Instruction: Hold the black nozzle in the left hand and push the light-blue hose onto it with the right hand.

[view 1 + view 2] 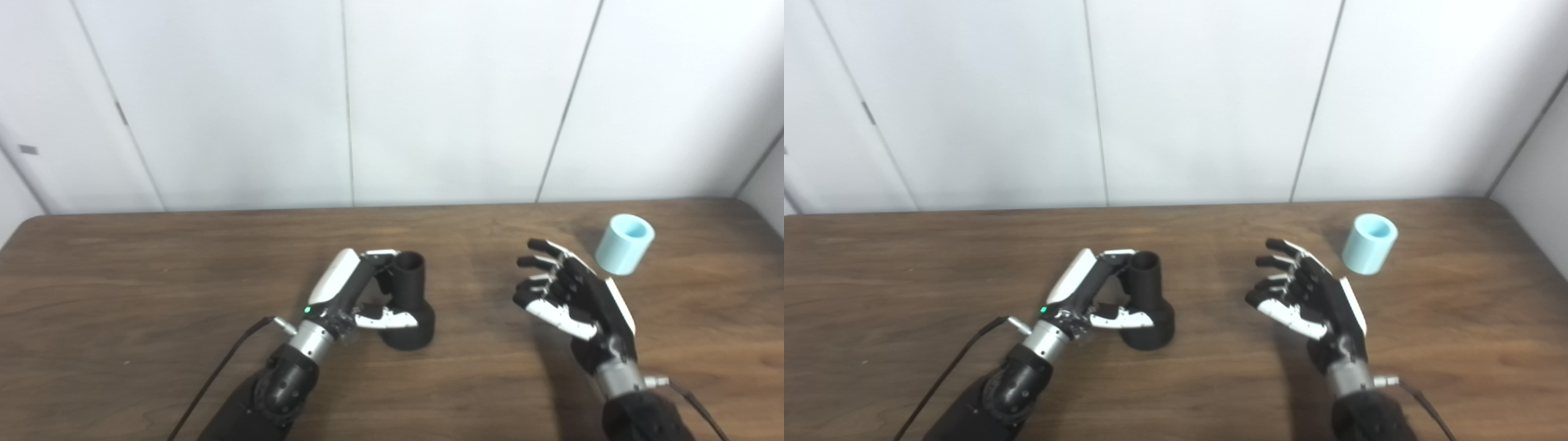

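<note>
The black nozzle [409, 303] stands upright on the wooden table [153, 288], narrow neck up, wide base down. My left hand [352, 294] is against its left side: the fingers [381, 256] reach the top of the neck and the thumb [392, 318] lies across the front of the base, with a gap still showing between palm and nozzle. The light-blue hose piece [625, 244], a short open tube, stands at the right rear of the table. My right hand [569, 294] hovers open just left of and in front of it, palm toward the left, not touching it.
White wall panels [429, 98] rise behind the table's far edge. A cable [214, 373] trails from the left wrist toward the bottom edge, and another [692, 398] runs from the right wrist.
</note>
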